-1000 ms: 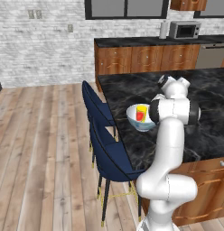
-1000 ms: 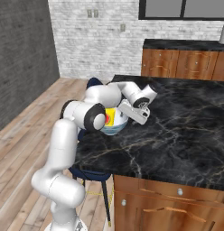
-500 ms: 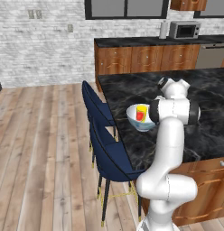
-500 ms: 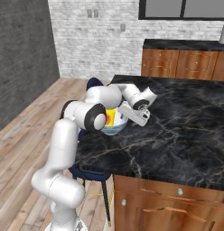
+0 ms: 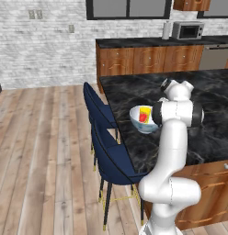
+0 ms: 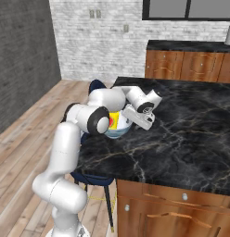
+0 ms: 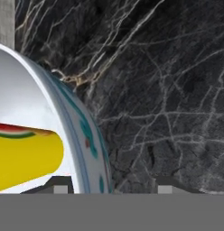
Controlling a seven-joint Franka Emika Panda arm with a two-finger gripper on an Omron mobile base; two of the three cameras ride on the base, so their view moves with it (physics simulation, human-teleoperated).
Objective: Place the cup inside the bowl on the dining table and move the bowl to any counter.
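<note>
1. One cup [image 5: 144, 114], yellow with a red patch, lies inside the bowl [image 5: 139, 125]; in the hand view it [image 7: 23, 155] rests tilted on its side against the white inner wall [image 7: 28, 90].
2. The bowl stands on the black, gold-veined bench [image 6: 182, 134], close to its left edge, just to the right of the blue chairs [image 5: 109, 153].
3. In the hand view the bowl's rim runs between the two finger tips of the gripper [image 7: 114, 186], one tip [image 7: 57, 186] on the inner side and the other on the outer, over the dark marble.
4. Whether the gripper is clamped on the rim or merely straddling it, I cannot tell.
5. In the right base view the gripper [image 6: 139, 118] sits at the right side of the bowl [image 6: 118, 132], with the arm bent over it.
6. A wooden cabinet with a black top [image 5: 148, 41] stands far behind, carrying a microwave [image 5: 187, 30].
</note>
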